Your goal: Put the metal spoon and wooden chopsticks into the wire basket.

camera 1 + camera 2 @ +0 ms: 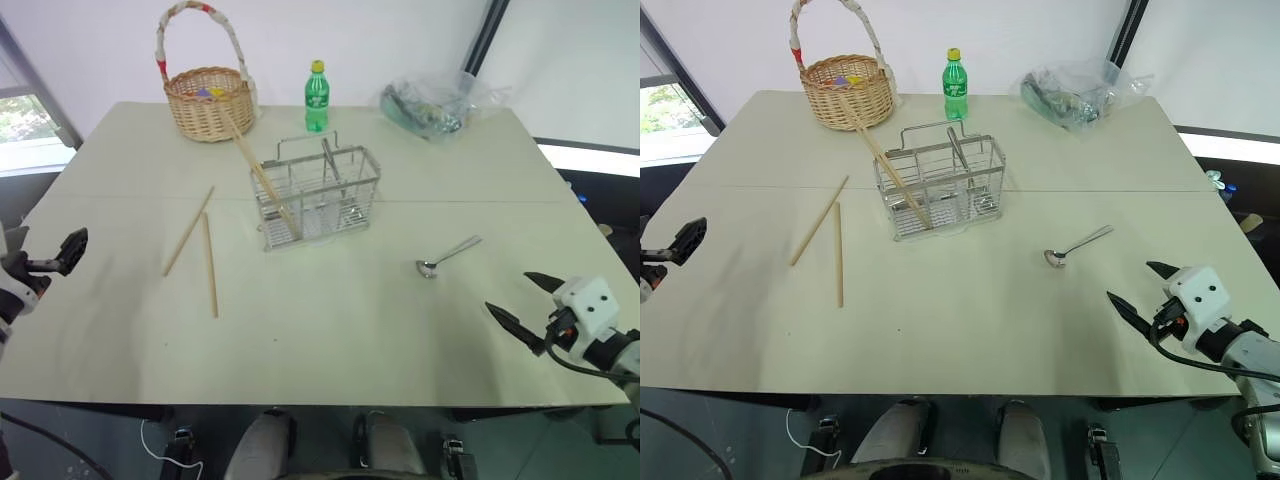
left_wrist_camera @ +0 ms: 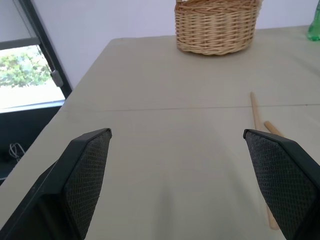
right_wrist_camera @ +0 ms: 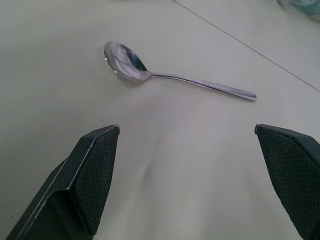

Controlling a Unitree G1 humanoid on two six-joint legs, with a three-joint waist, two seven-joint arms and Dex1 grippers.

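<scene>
The wire basket [image 1: 316, 196] stands in the middle of the table, and two wooden chopsticks lean in its left compartment, top ends tilted toward the back left. Left of it, two more chopsticks [image 1: 189, 230] [image 1: 210, 266] lie flat on the table. The metal spoon [image 1: 447, 256] lies to the right of the basket, bowl toward me. My right gripper [image 1: 507, 290] is open near the front right edge, with the spoon [image 3: 150, 75] just ahead of its fingers. My left gripper [image 2: 177, 134] is open at the table's left edge, apart from the flat chopsticks [image 2: 257, 117].
A round wicker basket [image 1: 208, 102] with a tall handle stands at the back left. A green bottle [image 1: 316, 97] is behind the wire basket, and a crumpled plastic bag [image 1: 430, 108] lies at the back right. The beige table [image 1: 330, 330] ends nearer me than both grippers.
</scene>
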